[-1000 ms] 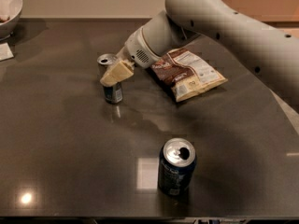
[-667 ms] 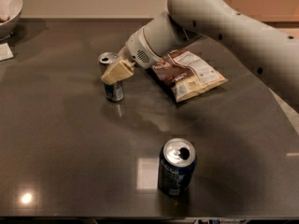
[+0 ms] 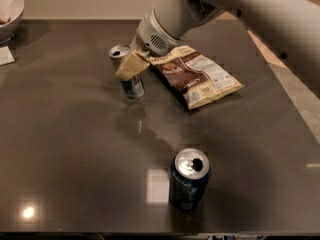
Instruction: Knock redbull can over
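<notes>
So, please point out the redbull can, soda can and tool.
redbull can (image 3: 133, 88): camera view, blue lower panel.
soda can (image 3: 188, 184): camera view, dark blue side.
tool (image 3: 131, 65): camera view, beige tip, in front of the redbull can's upper half.

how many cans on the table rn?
2. The redbull can stands at back left, with the gripper overlapping its upper part. The dark blue soda can stands at front center. The arm may hide more.
</notes>
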